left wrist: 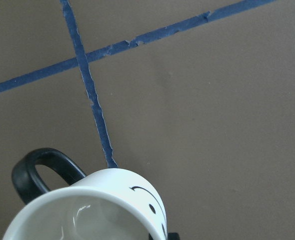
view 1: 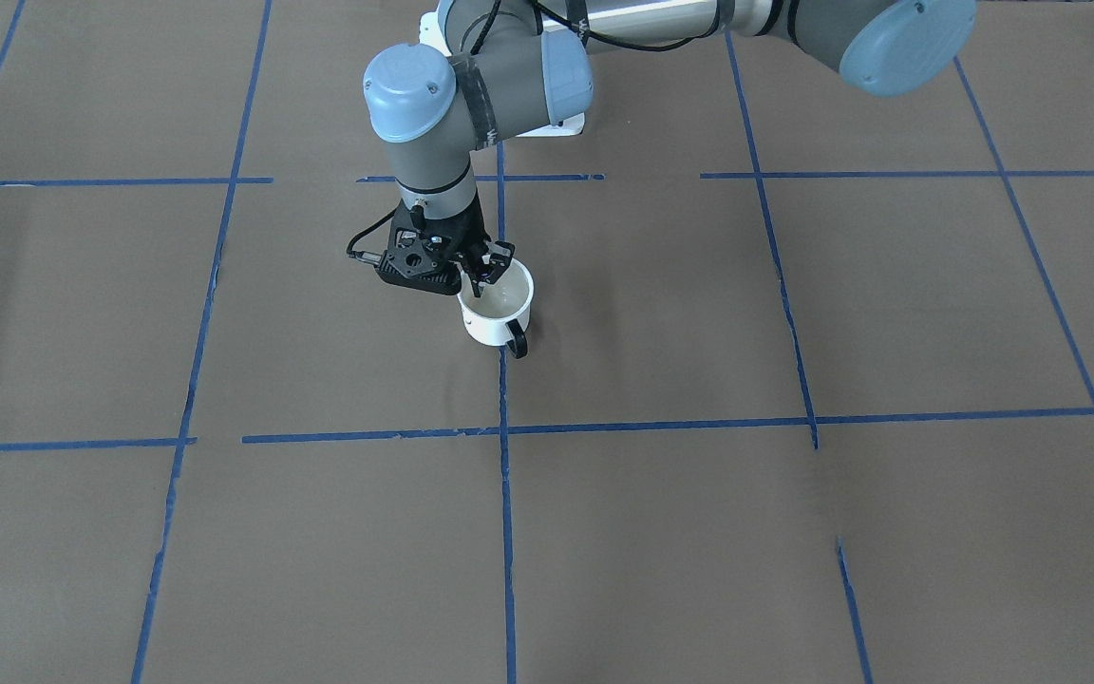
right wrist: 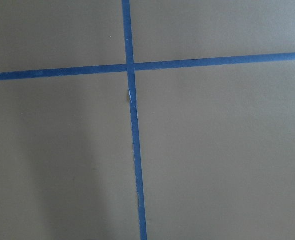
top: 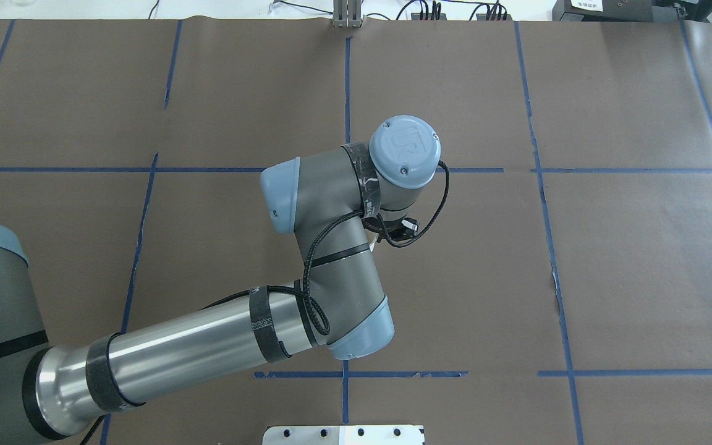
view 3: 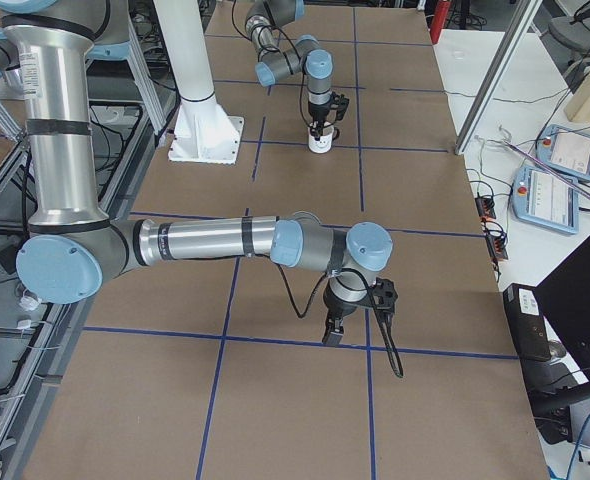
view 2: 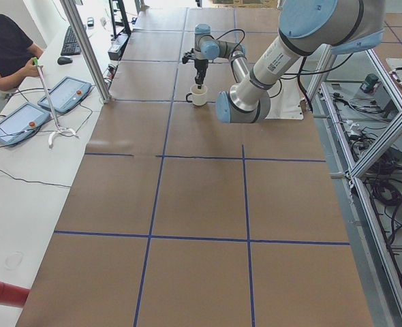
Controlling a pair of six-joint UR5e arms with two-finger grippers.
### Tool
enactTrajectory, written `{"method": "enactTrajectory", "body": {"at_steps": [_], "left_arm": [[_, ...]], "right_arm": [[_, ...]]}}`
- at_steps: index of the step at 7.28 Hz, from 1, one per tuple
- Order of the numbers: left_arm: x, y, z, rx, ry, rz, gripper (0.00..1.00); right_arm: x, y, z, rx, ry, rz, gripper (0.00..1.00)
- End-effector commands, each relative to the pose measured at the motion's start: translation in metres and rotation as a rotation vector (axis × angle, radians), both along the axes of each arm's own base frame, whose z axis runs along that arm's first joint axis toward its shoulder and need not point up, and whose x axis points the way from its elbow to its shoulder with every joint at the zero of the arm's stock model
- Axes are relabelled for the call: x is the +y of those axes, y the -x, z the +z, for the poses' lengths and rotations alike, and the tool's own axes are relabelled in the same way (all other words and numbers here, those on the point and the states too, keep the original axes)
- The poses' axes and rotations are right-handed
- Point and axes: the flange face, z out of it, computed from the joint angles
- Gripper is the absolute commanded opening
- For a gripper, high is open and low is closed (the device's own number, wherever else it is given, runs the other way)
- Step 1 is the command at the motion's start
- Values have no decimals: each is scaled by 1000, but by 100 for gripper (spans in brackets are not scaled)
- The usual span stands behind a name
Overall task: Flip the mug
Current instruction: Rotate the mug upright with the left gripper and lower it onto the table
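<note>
Front-facing view: mug (view 1: 497,313) central on table (view 1: 794,532).

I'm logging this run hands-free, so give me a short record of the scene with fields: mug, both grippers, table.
mug: upright, opening up, white; whether it rests on the table or is just lifted is unclear
handle: black, points away from the robot
smiley face: on the mug's side wall
left gripper: at the mug's rim, fingers straddling the wall, opening
right gripper: over bare table, far from the mug, holds nothing; open or shut cannot be told
table: brown, blue tape grid
</note>
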Motion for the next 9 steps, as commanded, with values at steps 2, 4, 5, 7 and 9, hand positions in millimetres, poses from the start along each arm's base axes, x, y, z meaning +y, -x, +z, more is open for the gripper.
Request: {"method": "enactTrajectory", "body": {"at_steps": [2,4,5,7,9], "left_arm": [[15,31,1,63,-31,0,100],[37,89,-16,172,-82,-10,100],[43,106,-28,210,-91,-22,100],[44,148,-56,290,-130,-46,100],[19,187,-53,302,-147,-109,100]], "right_arm": [[0,0,0,0,0,0,100],[1,0,1,0,1,0,100],[1,0,1,0,1,0,100],[1,0,1,0,1,0,100],[1,0,1,0,1,0,100]]}}
